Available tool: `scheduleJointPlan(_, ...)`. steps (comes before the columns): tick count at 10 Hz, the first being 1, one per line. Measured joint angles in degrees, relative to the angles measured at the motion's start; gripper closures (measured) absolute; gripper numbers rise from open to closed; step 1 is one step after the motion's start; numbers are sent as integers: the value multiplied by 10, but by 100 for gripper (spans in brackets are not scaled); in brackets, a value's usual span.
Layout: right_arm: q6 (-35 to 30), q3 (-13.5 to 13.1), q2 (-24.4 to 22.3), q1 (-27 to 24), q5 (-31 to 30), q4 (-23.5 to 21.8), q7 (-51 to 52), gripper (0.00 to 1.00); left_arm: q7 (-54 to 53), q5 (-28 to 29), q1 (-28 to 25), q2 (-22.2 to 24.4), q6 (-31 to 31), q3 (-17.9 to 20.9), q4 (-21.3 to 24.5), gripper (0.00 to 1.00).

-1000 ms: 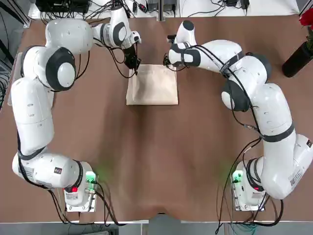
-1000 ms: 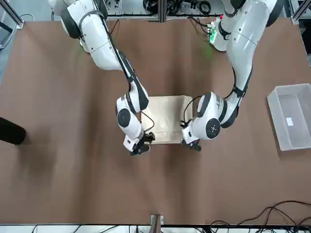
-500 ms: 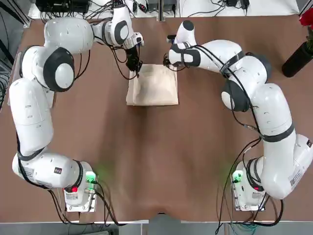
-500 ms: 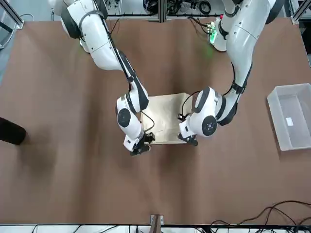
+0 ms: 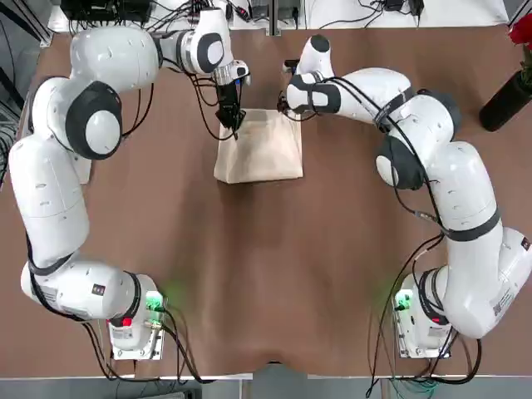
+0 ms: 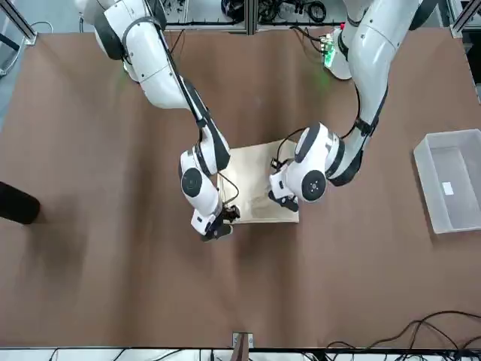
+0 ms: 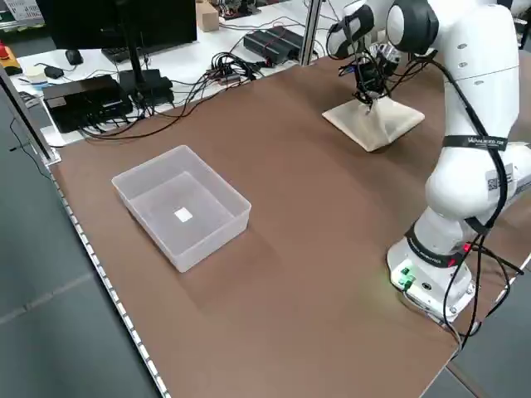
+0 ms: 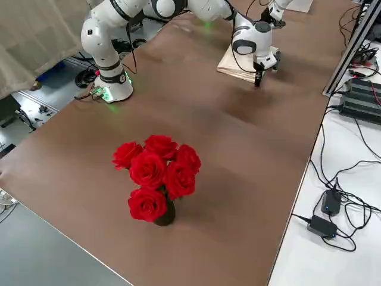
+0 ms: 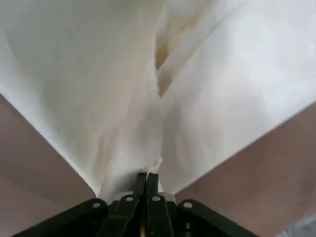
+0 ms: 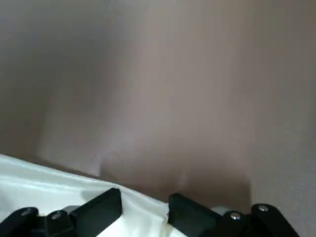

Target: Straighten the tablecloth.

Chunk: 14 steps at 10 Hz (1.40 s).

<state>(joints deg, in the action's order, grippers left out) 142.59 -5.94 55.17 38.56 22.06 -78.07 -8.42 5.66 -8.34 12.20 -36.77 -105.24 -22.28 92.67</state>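
Observation:
The tablecloth is a cream folded rectangle lying at the far middle of the table, also seen as tablecloth from the front. My left gripper is shut on its far left corner. That corner is raised and drawn in over the fold, with creases running from the tablecloth up to the left gripper. My right gripper hovers low at the far right corner. In its wrist view the right gripper stands open, with the cloth's edge lying between and beside its fingers.
A clear plastic bin stands on the table's left side, also seen as bin from the front. A dark vase of red roses stands at the right. Cables and power bricks lie beyond the far edge.
My left gripper has carried the pinched corner inward over the cloth, so the far left edge now slants. The right arm has stayed at its corner.

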Motion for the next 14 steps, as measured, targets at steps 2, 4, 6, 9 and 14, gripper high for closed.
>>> scheduleJointPlan(2, 0, 0, 0, 0, 0, 0, 0, 49, 0, 0, 0, 7, 8, -8, 6, 97)
scheduleJointPlan(4, 0, 0, 0, 0, 0, 0, 0, 49, 8, 0, 1, 7, 13, -19, 9, 97)
scheduleJointPlan(6, 1, 0, 1, 0, 0, 0, 0, 49, 22, 0, 2, 7, 26, -36, 12, 97)
scheduleJointPlan(9, 2, 0, 1, 0, 0, 0, 0, 49, 32, 0, 3, 23, 55, -60, 30, 97)
scheduleJointPlan(14, 9, 0, 1, 1, 0, -3, 0, 49, 42, 0, 5, 55, 76, -95, 99, 97)
